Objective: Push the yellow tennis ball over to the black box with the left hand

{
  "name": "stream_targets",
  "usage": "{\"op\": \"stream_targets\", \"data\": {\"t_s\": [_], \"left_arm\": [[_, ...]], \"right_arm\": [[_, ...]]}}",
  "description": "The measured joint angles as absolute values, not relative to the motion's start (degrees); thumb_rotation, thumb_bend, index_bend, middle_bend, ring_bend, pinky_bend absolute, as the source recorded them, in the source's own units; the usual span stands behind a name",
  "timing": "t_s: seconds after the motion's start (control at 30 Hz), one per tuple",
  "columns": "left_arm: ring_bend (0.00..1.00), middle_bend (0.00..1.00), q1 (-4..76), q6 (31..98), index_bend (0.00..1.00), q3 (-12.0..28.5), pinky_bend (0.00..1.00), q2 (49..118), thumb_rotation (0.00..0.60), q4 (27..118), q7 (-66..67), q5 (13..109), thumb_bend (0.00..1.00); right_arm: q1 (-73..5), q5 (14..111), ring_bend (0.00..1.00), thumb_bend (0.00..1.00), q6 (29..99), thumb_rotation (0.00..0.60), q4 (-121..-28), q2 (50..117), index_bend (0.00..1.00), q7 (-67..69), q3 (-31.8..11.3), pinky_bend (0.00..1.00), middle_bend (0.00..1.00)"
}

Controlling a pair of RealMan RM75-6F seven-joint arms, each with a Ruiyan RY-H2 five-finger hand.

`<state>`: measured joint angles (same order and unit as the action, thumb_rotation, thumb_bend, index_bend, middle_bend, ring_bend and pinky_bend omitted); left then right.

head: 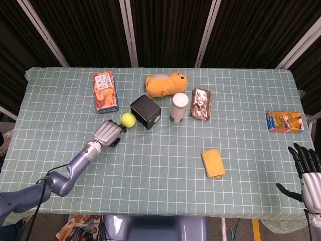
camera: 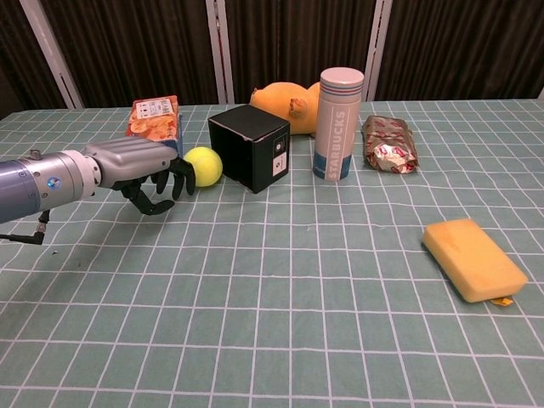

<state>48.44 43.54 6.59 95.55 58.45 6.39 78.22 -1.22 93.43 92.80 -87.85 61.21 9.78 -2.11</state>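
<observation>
Tablecloth (head: 150, 165) bears snack box (head: 106, 92) behind ball (head: 128, 119), black box (head: 145, 111).

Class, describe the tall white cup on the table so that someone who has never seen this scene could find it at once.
Start at the black box near the middle of the green checked table. Just to its right, in front of the orange plush toy, stands the cup. It is the only upright cylinder there: white, with a blue band and lettering down its side.
</observation>
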Motion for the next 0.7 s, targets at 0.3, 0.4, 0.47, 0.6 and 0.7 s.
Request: {"op": "stream_targets", "data": {"t_s": [0.3,0.4,0.47,0.6,0.7], "left_arm": [[0.34,0.37,49.7,42.9,0.32,6.6,0.23,96.1,0.6,56.9,5.7,78.5,0.44],[0.3,0.35,50.1,42.0,0.3,6.7,0.23,96.2,0.6,56.5,5.6,78.0,0.44],[0.29,0.33,50.4,41.2,0.28,6.8,0.22,96.4,0.6,56.0,5.5,77.5,0.44],[0.27,0.3,51.0,39.9,0.24,6.8,0.21,96.5,0.6,55.6,5.2,76.8,0.44],[0.26,0.29,51.3,39.4,0.22,6.9,0.21,96.5,0.6,55.6,4.7,76.5,0.43]], "right_arm": [[-1.2,93.3,0.0,0.12,92.9,0.6,-87.9,61.2,0.0,9.9,-2.2,0.0,0.0],[-1.2,93.2,0.0,0.11,92.9,0.6,-87.8,61.2,0.0,10.1,-2.2,0.0,0.0],[-1.2,93.2,0.0,0.11,92.9,0.6,-87.7,61.1,0.0,10.1,-2.2,0.0,0.0],[-1.2,93.2,0.0,0.11,92.9,0.6,-87.7,61.1,0.0,10.2,-2.3,0.0,0.0],[-1.2,93.2,0.0,0.11,92.9,0.6,-87.8,61.1,0.0,10.3,-2.2,0.0,0.0]]}}
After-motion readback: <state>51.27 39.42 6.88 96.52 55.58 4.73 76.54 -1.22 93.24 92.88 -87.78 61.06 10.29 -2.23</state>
